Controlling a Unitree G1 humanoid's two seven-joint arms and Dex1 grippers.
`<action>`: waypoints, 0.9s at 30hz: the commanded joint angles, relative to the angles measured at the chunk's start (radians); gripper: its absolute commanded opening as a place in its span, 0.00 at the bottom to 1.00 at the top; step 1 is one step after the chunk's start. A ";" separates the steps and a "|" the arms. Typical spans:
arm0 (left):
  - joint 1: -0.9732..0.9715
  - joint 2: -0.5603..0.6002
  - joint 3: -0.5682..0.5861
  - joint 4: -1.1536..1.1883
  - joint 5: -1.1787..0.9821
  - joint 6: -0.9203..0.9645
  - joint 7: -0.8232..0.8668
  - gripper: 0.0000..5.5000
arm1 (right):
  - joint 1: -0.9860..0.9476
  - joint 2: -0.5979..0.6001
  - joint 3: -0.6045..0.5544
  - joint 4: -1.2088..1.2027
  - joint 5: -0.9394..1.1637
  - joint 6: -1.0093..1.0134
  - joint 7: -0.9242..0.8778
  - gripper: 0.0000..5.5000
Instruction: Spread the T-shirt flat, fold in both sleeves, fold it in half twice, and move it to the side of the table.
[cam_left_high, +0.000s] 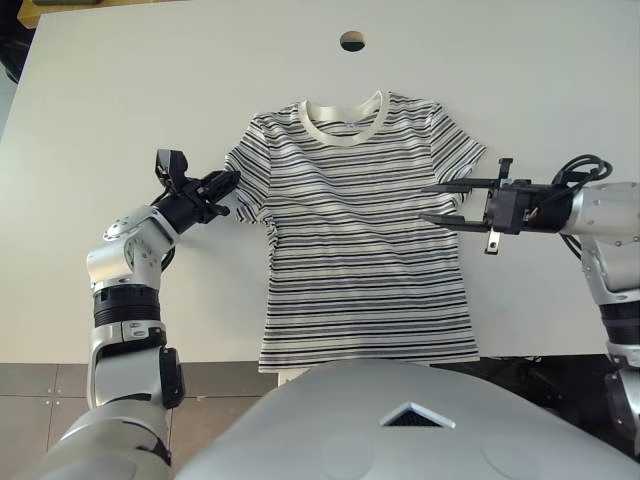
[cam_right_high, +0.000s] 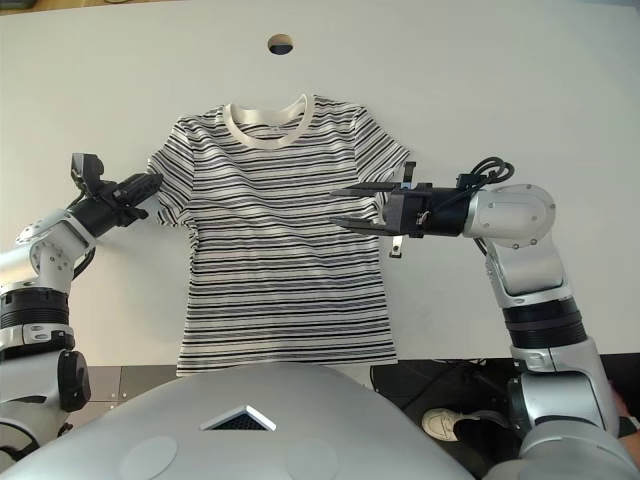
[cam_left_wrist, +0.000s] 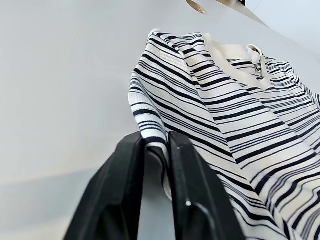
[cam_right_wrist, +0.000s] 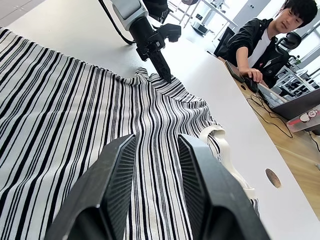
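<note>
Pinching the left sleeve hem (cam_left_high: 243, 196) of the soft, light-looking striped T-shirt (cam_left_high: 350, 240) in my left gripper (cam_left_high: 226, 184), I am hovering my right gripper (cam_left_high: 432, 201), fingers spread, above it.

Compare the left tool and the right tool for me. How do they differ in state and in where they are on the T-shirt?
The left tool is shut on the hem of the T-shirt's sleeve, while the right tool is open and holds nothing. The left tool sits at the T-shirt's edge, beside bare table; the right tool's fingers reach in over the striped body. Both point inward, toward the T-shirt's middle.
</note>
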 joint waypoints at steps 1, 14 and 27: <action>0.024 -0.003 0.002 -0.055 0.010 0.028 0.000 0.04 | -0.016 0.005 -0.014 0.013 -0.014 -0.013 -0.003 0.28; 0.094 -0.054 -0.006 -0.443 -0.068 0.157 0.058 0.02 | -0.156 0.094 -0.087 0.294 -0.147 -0.052 -0.227 0.28; 0.041 -0.178 -0.094 -0.449 -0.060 0.170 0.088 0.02 | -0.448 0.239 -0.125 0.951 -0.244 0.175 -0.463 0.28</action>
